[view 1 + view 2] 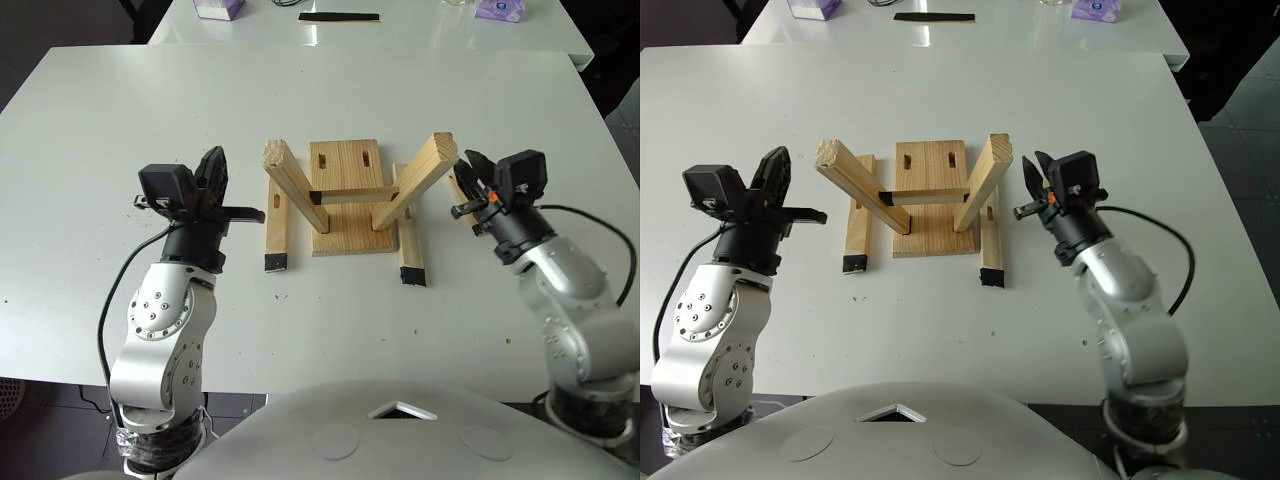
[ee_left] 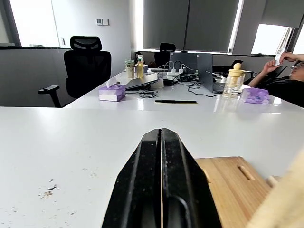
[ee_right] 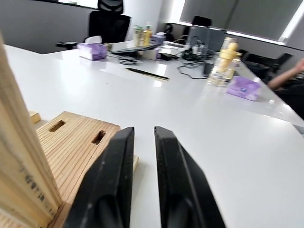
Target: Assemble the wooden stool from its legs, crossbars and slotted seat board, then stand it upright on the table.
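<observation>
From the head cameras, you have the slotted seat board (image 1: 345, 160) lying flat in the middle of the white table (image 1: 150, 120). Two legs rise from it, splayed apart. The left leaning leg (image 1: 293, 185) tips out over the board's left edge and the right leaning leg (image 1: 415, 180) over its right edge. A crossbar (image 1: 350, 193) with black ends joins them low down, above the board. Two more legs lie flat on the table: the left flat leg (image 1: 276, 232) just beside the board's left edge, the right flat leg (image 1: 408, 248) just beside its right edge. Each has a black cap at the end nearer the robot. Your left gripper (image 1: 212, 165) hangs off the board's left side, beyond the left flat leg, touching nothing. Your right gripper (image 1: 470, 167) sits off the board's right side, close to the top of the right leaning leg; you cannot tell whether they touch.

In the left wrist view, your left fingers (image 2: 142, 180) are pressed together with only a seam between them and nothing held. A corner of the seat board, with one slot showing, lies to the right of them.

In the right wrist view, your right fingers (image 3: 111, 180) stand a narrow gap apart with nothing between them. The seat board's two slots lie to the left of the fingers, and the right leaning leg rises close beside.
</observation>
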`<control>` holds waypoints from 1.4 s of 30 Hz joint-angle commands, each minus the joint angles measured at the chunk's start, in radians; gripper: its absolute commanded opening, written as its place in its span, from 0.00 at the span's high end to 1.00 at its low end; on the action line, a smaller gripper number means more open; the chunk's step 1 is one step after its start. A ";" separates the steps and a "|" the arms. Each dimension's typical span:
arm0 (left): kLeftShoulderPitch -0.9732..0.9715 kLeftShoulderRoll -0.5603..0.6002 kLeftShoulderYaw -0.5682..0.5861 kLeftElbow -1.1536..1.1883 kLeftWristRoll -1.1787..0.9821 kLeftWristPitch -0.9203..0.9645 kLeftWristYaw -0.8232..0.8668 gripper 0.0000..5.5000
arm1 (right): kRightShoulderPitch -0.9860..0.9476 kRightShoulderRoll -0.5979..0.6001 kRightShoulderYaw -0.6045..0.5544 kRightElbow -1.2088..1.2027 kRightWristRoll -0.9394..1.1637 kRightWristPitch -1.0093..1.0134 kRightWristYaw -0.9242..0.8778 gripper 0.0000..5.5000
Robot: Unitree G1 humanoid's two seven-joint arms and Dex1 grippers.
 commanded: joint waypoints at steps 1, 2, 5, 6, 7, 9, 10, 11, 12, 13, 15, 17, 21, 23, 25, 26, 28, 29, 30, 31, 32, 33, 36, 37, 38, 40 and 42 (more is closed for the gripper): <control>-0.001 -0.032 -0.057 -0.008 0.044 0.026 0.042 1.00 | -0.006 0.026 0.089 -0.001 -0.104 -0.001 -0.078 0.99; 0.008 -0.037 -0.057 -0.006 0.057 0.023 0.052 1.00 | -0.009 0.031 0.096 0.010 -0.122 -0.007 -0.087 0.99; 0.037 -0.039 -0.029 -0.006 0.099 0.014 0.073 1.00 | 0.003 0.059 0.085 0.030 -0.192 -0.022 -0.144 0.99; 0.043 -0.043 -0.006 -0.006 0.109 0.015 0.083 1.00 | 0.006 0.069 0.062 0.029 -0.216 -0.019 -0.169 0.99; 0.048 -0.049 0.021 -0.005 0.117 0.017 0.095 1.00 | 0.008 0.076 0.038 0.027 -0.238 -0.017 -0.187 0.99; 0.059 -0.056 0.084 0.008 0.135 0.013 0.113 1.00 | 0.005 0.078 -0.008 0.029 -0.269 -0.009 -0.199 0.99; 0.059 -0.054 0.099 0.015 0.143 0.011 0.114 1.00 | 0.003 0.080 -0.019 0.032 -0.277 -0.007 -0.196 0.99; 0.054 -0.049 0.087 0.020 0.132 0.011 0.092 1.00 | -0.009 0.084 -0.009 0.034 -0.268 -0.004 -0.176 0.99; 0.048 -0.039 0.056 0.016 0.125 0.011 0.063 1.00 | -0.024 0.089 0.019 0.032 -0.251 -0.005 -0.147 0.99; 0.038 -0.031 0.001 0.007 0.115 0.014 0.030 1.00 | -0.048 0.095 0.073 0.032 -0.218 -0.011 -0.100 0.99; 0.011 -0.018 -0.160 -0.027 0.082 0.039 -0.040 1.00 | -0.125 0.068 0.256 0.017 -0.176 -0.043 0.031 0.99; -0.014 -0.018 -0.303 -0.049 0.040 0.084 -0.094 1.00 | -0.198 0.045 0.395 0.010 -0.154 -0.041 0.135 0.99; -0.019 -0.009 -0.376 -0.046 0.037 0.111 -0.119 1.00 | -0.219 0.010 0.411 0.034 -0.135 -0.010 0.193 0.99; -0.023 -0.002 -0.338 -0.030 0.046 0.107 -0.126 1.00 | -0.196 -0.014 0.383 0.049 -0.143 -0.008 0.191 0.99; -0.026 -0.004 -0.288 -0.012 0.059 0.099 -0.115 1.00 | -0.174 -0.023 0.351 0.058 -0.140 0.007 0.179 0.99; -0.022 -0.007 -0.255 -0.002 0.061 0.094 -0.107 1.00 | -0.162 -0.029 0.331 0.062 -0.136 0.005 0.179 0.99; -0.013 0.010 -0.180 0.008 0.062 0.082 -0.104 1.00 | -0.135 -0.033 0.267 0.059 -0.112 0.005 0.192 0.99; -0.009 0.019 -0.138 0.010 0.052 0.078 -0.111 1.00 | -0.124 -0.036 0.226 0.057 -0.097 -0.003 0.203 0.99; -0.007 0.029 -0.093 0.010 0.034 0.077 -0.125 1.00 | -0.119 -0.040 0.178 0.057 -0.076 -0.013 0.221 0.99; -0.005 0.033 -0.051 0.009 0.008 0.082 -0.140 1.00 | -0.121 -0.044 0.128 0.063 -0.060 -0.027 0.233 0.99; -0.002 0.046 -0.011 0.012 -0.033 0.092 -0.172 1.00 | -0.139 -0.053 0.062 0.080 -0.032 -0.045 0.255 0.99; -0.001 0.057 0.027 0.019 -0.074 0.101 -0.200 1.00 | -0.162 -0.072 0.004 0.102 -0.015 -0.075 0.278 0.99; -0.016 0.092 0.183 0.069 -0.221 0.121 -0.270 1.00 | -0.278 -0.142 -0.184 0.211 0.105 -0.116 0.399 0.99; -0.029 0.105 0.236 0.087 -0.268 0.127 -0.284 1.00 | -0.318 -0.160 -0.235 0.248 0.156 -0.112 0.440 0.99; -0.041 0.120 0.277 0.101 -0.308 0.131 -0.294 1.00 | -0.349 -0.175 -0.268 0.274 0.196 -0.108 0.471 0.99; -0.100 0.172 0.378 0.161 -0.400 0.144 -0.315 1.00 | -0.459 -0.183 -0.346 0.337 0.334 -0.046 0.529 0.99; -0.240 0.244 0.491 0.260 -0.529 0.162 -0.307 1.00 | -0.607 -0.167 -0.403 0.386 0.526 0.043 0.572 0.99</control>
